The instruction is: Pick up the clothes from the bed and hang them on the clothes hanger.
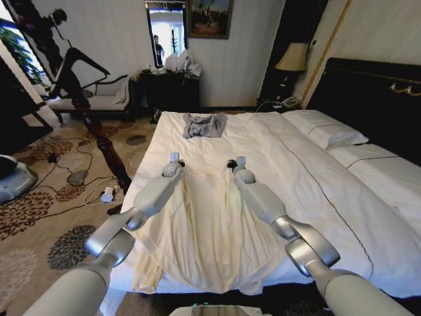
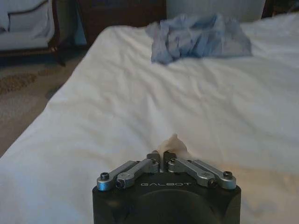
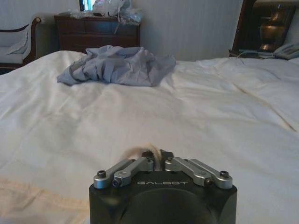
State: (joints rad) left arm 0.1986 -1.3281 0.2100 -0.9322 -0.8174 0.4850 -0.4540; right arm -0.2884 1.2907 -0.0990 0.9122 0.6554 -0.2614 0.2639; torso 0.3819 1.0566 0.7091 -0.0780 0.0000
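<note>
- We see the pale cream-yellow soft cloth garment (image 1: 210, 224) spread flat on the wide white-duveted bed (image 1: 316, 178), its hem at the near edge;
- our left gripper (image 2: 161, 154) pinches its cloth; our right gripper (image 3: 156, 154) likewise, jaws pressed together;
- a crumpled grey garment (image 1: 204, 125) lies beyond.

Head camera looks down the bed (image 1: 309, 191); wrist cameras skim it.
</note>
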